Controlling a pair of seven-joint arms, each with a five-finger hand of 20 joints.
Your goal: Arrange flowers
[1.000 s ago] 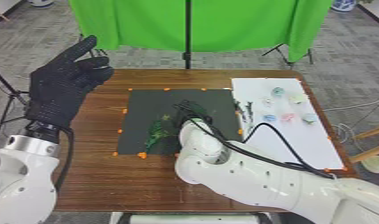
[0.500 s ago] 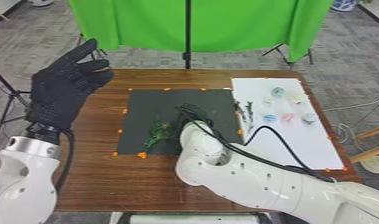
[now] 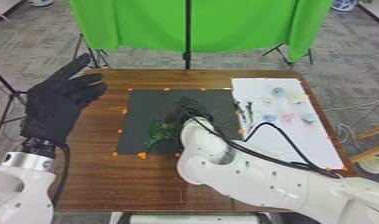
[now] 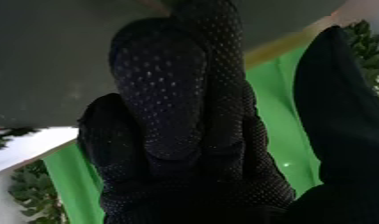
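Note:
My left hand is open in the head view, held over the table's left side, away from the flowers. Over the black mat is my right hand, just beside a green leafy sprig. The right wrist view has the right hand with bent fingers, the thumb apart and nothing visible between them. Small flower heads rest on the white sheet: blue-green, pale yellow, blue, pink and pale green. Thin dark stems lie at its left edge.
Orange markers line the mat and the sheet on the brown table. My right forearm and its black cables cross the lower part of mat and sheet. Behind the table hangs a green cloth. Leafy greenery shows in the right wrist view.
My left hand has come down and slightly to the left. The right hand has shifted only a little over the mat.

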